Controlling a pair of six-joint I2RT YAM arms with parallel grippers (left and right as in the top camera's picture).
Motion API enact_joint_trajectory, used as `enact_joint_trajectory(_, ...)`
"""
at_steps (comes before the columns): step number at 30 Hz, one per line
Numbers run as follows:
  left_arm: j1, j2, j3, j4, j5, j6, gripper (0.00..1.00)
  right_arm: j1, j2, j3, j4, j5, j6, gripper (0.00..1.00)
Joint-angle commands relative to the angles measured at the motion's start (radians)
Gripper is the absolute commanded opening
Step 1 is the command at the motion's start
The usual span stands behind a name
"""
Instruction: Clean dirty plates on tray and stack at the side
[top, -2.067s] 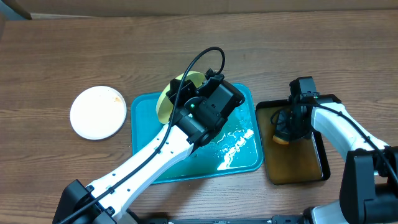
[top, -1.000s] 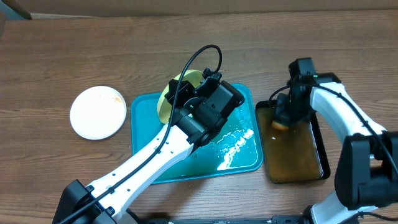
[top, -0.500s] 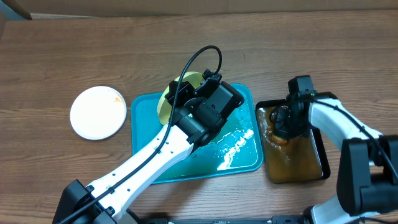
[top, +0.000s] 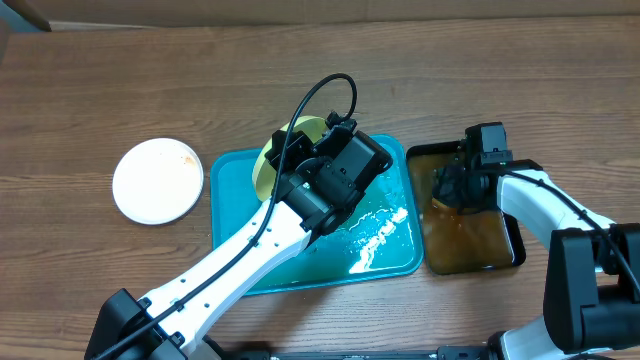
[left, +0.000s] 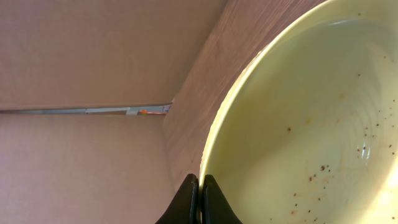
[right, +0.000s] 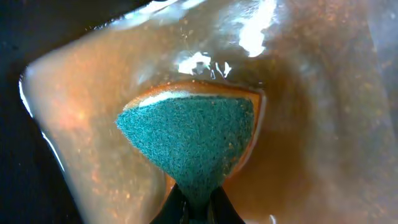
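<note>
Wood-grain table (top: 120, 90) carries the tray (top: 230, 200) at centre frame. The green plate (top: 268, 160) stands steeply tipped at the tray's upper left corner, its visible edge running upper right to lower left. The arm hides most of it from overhead. In the wrist view it is cut off at right and bottom, with brown specks inside. The left hand (left: 200, 199) is clenched on its rim. A white plate (top: 158, 181) lies flat at left, off the tray. The right hand (right: 198, 208) grips a sponge (right: 189, 143) in the black tray (top: 430, 148).
</note>
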Motion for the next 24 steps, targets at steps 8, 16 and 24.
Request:
enact_joint_trajectory(8,0.000,-0.024,0.005,-0.001,-0.001,-0.074,0.04,-0.003,-0.096,0.141,-0.208,-0.010,-0.008,0.04)
enact_joint_trajectory(16,0.000,-0.024,0.005,0.000,0.002,-0.109,0.04,-0.003,-0.089,0.098,-0.258,-0.008,-0.021,0.04)
enact_joint_trajectory(24,0.000,-0.024,0.005,0.000,0.002,-0.111,0.04,-0.003,-0.067,-0.049,-0.101,0.009,-0.033,0.06)
